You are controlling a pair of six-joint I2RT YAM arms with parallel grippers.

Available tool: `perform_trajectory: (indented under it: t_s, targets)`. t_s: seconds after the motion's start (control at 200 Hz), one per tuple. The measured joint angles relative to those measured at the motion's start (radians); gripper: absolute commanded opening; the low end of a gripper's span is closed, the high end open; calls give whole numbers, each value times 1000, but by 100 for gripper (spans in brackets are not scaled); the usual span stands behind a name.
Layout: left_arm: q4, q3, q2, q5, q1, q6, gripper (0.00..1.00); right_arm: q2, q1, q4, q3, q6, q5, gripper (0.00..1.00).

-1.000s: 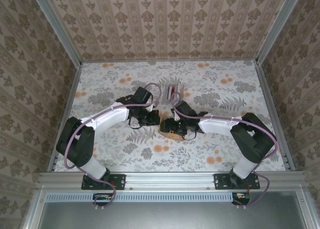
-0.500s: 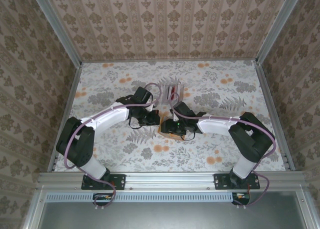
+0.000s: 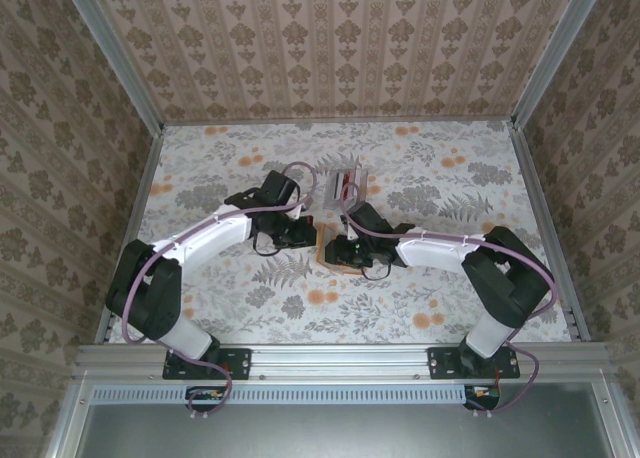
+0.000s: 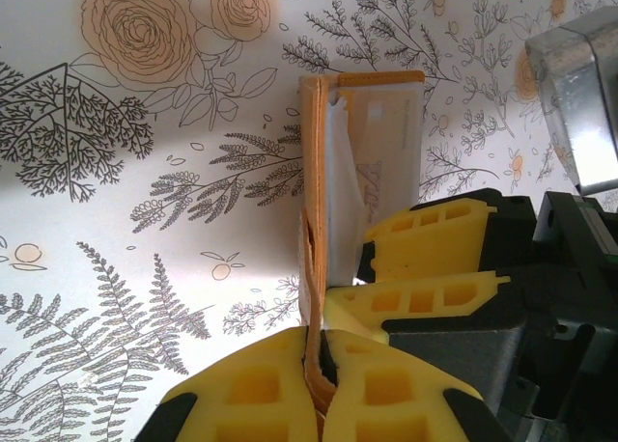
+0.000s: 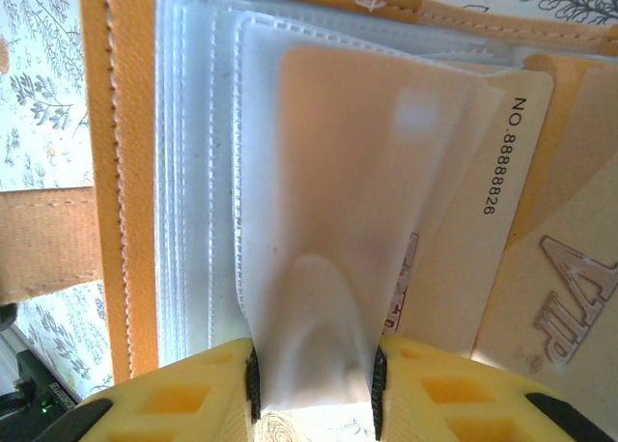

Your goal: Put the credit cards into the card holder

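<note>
While the card holder (image 3: pixel 335 250) is held open near the centre of the surface (image 3: pixel 250 168), a pocket is being readied.
Its orange cover (image 4: pixel 311 172) is clenched by the left hand (image 4: pixel 314 365) from the holder's 9 o'clock. A clear sleeve (image 5: pixel 319 220) is being closed on by the right hand (image 5: pixel 314 389) from 3 o'clock, not yet firmly, though the contact is partly hidden. A numbered card (image 5: pixel 502 162) is seen at the sleeve's 3 o'clock. Next, the sleeve must be parted so a card can be slid in squarely.
</note>
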Motion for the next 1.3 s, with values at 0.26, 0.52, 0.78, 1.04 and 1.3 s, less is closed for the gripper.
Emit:
perform_trajectory:
  t_s: [0.26,0.52,0.78,1.04,1.3]
  targets:
    - [0,-3,0,0,1,0,0,-25,-7,0,-20,0,1,25]
    - [2,-16,0,0,14,0,0,-46,-20,1,-34,0,1,20]
    - [15,-29,0,1,26,0,0,-61,-35,3,-46,0,0,16]
    - [50,-76,14,1,41,0,0,-66,-57,28,-75,5,-7,16]
    - [93,-150,48,1,56,0,0,-64,-62,74,-79,5,-44,16]
